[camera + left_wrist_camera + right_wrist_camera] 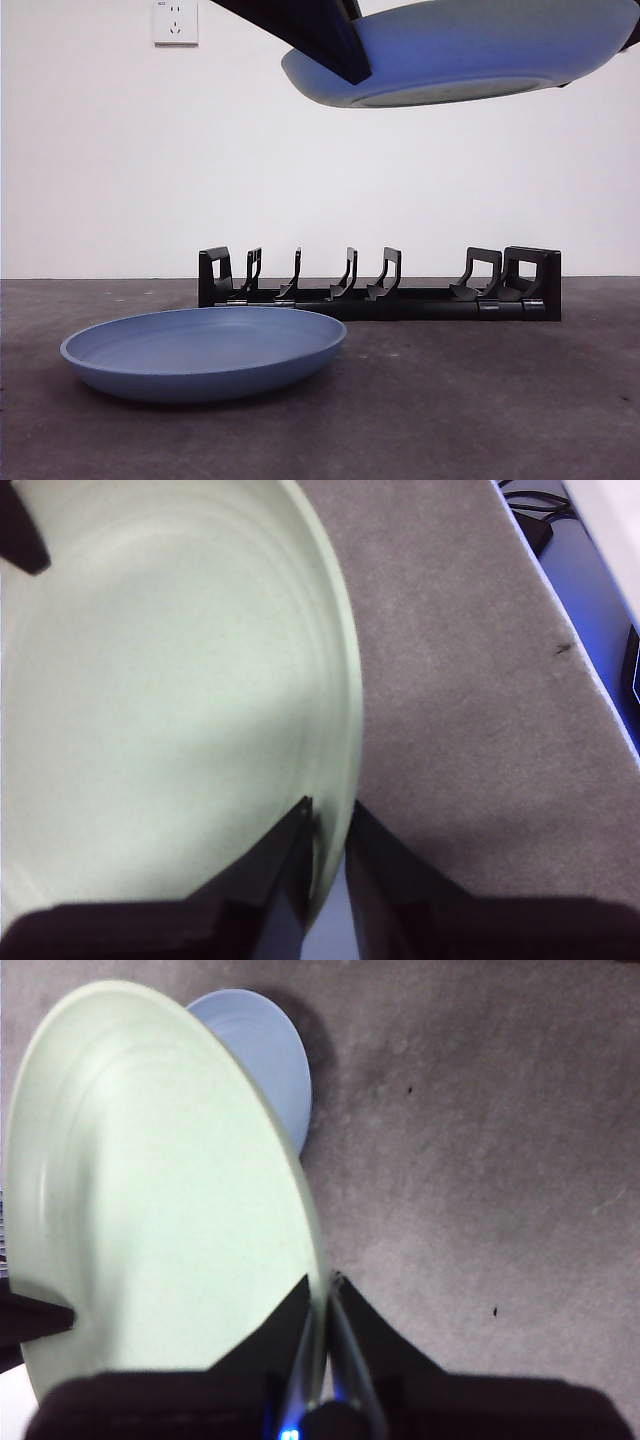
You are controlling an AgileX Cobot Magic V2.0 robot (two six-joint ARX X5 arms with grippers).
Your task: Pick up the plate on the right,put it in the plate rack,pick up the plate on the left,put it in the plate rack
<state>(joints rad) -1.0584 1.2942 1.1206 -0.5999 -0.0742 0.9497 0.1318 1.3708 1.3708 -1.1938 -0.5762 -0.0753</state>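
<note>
A pale green plate (470, 50) hangs nearly level high above the plate rack (400, 300), held at opposite rims by both grippers. My left gripper (328, 815) is shut on its rim; the plate (160, 700) looks pale here. My right gripper (322, 1285) is shut on the other rim of the same plate (160, 1190). In the front view a dark jaw crosses the plate's left side and a black tip touches its right; which arm is which I cannot tell. A second, blue plate (205, 350) lies flat on the table, left of and before the rack, also seen as the blue plate (265, 1055).
The grey table mat (480, 400) stretches in front of the rack. A white wall with a socket (175, 22) stands behind. Black cables (540, 520) lie by the mat's edge in the left wrist view.
</note>
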